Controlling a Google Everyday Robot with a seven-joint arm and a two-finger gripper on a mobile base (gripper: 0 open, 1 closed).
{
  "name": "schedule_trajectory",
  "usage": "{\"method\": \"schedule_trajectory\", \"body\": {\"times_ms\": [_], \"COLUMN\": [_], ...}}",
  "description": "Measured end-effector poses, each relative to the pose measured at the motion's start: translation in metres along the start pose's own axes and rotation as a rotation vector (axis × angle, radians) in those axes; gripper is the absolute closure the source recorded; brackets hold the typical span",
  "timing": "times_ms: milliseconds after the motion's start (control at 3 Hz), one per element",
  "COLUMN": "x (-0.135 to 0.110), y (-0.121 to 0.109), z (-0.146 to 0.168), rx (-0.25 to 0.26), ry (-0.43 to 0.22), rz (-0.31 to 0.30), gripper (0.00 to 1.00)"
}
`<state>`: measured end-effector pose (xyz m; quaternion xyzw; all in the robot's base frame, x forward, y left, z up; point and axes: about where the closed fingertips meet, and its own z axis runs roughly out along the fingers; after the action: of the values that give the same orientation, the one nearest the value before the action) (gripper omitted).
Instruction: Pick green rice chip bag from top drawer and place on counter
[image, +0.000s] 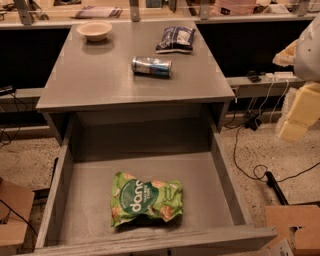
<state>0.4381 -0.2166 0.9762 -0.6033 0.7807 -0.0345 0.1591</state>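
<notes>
The green rice chip bag (146, 198) lies flat on the bottom of the open top drawer (222, 185), near its front and a little left of the middle. The grey counter (100, 75) is above and behind the drawer. My gripper (299, 112) is at the far right edge of the view, beside the cabinet well above counter height, well away from the bag and holding nothing that I can see.
On the counter stand a beige bowl (94, 30) at the back left, a blue-and-white bag (175, 39) at the back right, and a can (151, 66) on its side in the middle. Cables (260, 170) lie on the floor to the right; cardboard boxes (292, 225) stand at the lower right.
</notes>
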Motion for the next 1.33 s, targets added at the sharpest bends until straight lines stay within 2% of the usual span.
{"method": "schedule_trajectory", "body": {"times_ms": [333, 667, 1000, 1333], "x": [0.0, -0.009, -0.029, -0.043], "y": [0.0, 0.003, 0.013, 0.023], "z": [0.0, 0.006, 0.031, 0.061], "rx": [0.002, -0.005, -0.051, -0.115], "ry": [-0.001, -0.042, -0.138, -0.178], "rz": [0.0, -0.008, -0.033, -0.062], "gripper": [0.0, 0.0, 0.0, 0.0]}}
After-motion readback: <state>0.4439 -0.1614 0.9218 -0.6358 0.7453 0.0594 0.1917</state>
